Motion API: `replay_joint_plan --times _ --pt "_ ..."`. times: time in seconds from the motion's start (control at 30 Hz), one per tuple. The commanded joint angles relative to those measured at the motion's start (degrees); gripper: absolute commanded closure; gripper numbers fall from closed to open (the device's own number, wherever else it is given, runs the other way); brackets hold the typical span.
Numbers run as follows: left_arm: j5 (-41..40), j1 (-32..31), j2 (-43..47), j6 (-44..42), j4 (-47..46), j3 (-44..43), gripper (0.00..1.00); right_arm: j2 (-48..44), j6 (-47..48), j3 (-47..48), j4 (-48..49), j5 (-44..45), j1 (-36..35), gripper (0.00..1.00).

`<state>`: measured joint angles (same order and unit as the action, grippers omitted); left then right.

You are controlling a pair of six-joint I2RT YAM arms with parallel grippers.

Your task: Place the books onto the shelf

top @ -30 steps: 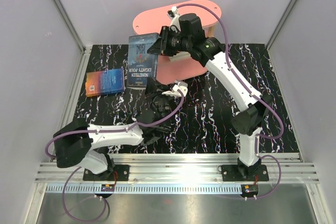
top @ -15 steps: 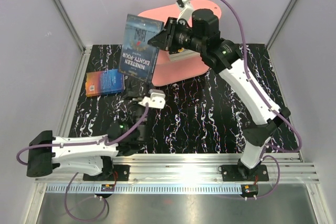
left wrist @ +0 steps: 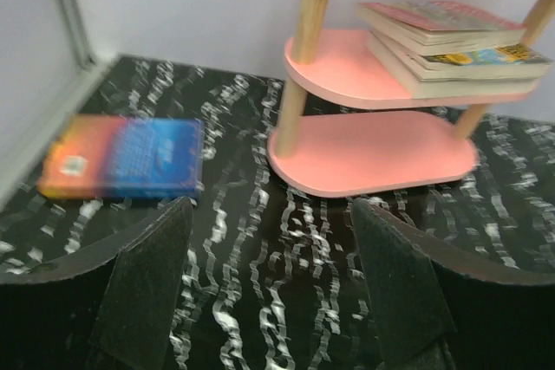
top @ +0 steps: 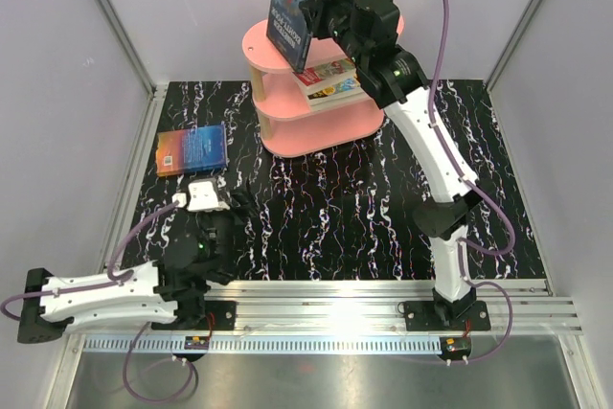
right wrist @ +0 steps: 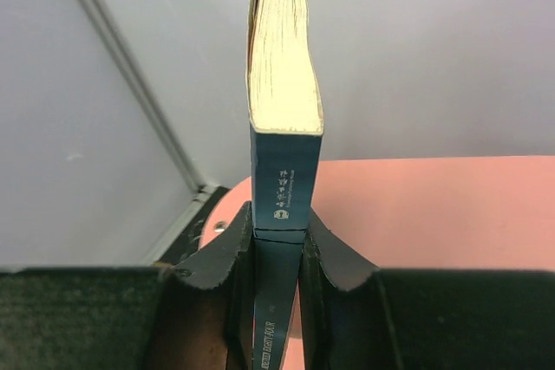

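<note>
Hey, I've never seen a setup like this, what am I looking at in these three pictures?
Two white robot arms stand bolted at the near edge of a black marbled table. The overhead picture comes from a fixed camera above them; the other two come from small cameras on each arm's wrist. The right hand is shut on a dark blue book, holding it upright above the pink shelf. A few books already lie stacked on the shelf's middle board. The left hand is open and empty, well above the table. One blue and orange book lies flat on the table.
</note>
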<state>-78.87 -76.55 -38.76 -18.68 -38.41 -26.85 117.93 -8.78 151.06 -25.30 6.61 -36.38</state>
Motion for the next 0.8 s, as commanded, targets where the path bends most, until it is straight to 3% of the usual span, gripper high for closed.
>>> replay_joint_plan --times 0.0,0.07,0.17,0.37,0.53,0.57,0.6,0.67,0.7,0.77 --pt "1.87 0.35 4.30 36.68 34.89 -2.16 0.24 0.02 9.38 2.22 13.25 7.53 -0.62 1.00" --pt "2.23 0.44 4.49 44.11 41.98 -2.50 0.24 1.68 13.94 2.83 15.62 9.99 -1.23 1.00" --pt "2.06 0.35 2.82 48.28 47.46 -3.38 0.24 3.00 19.12 2.31 19.83 12.72 -3.08 1.00" --pt "2.67 0.44 -0.78 47.85 45.80 -3.82 0.24 7.48 25.20 4.50 22.05 15.44 -7.12 1.00" --pt "2.85 0.35 -1.84 50.14 47.38 -3.65 0.24 7.32 25.21 0.74 24.32 18.17 -7.74 1.00" --pt "2.85 0.35 -1.58 50.49 47.55 -3.56 0.24 7.05 25.12 0.46 24.33 18.35 -7.83 0.97" --pt "2.76 0.35 -1.58 50.49 47.64 -3.30 0.24 7.14 25.12 0.46 24.33 18.87 -7.74 0.84" --pt "2.67 0.35 -1.23 50.41 47.47 -2.94 0.24 7.23 25.30 0.46 24.77 19.49 -7.74 0.79" --pt "2.58 0.35 -1.23 50.23 47.12 -2.86 0.24 7.31 25.39 0.46 24.77 20.27 -7.74 0.66" --pt "2.49 0.35 -1.23 50.23 47.03 -2.85 0.24 7.49 25.65 0.63 24.77 20.72 -7.74 0.50"
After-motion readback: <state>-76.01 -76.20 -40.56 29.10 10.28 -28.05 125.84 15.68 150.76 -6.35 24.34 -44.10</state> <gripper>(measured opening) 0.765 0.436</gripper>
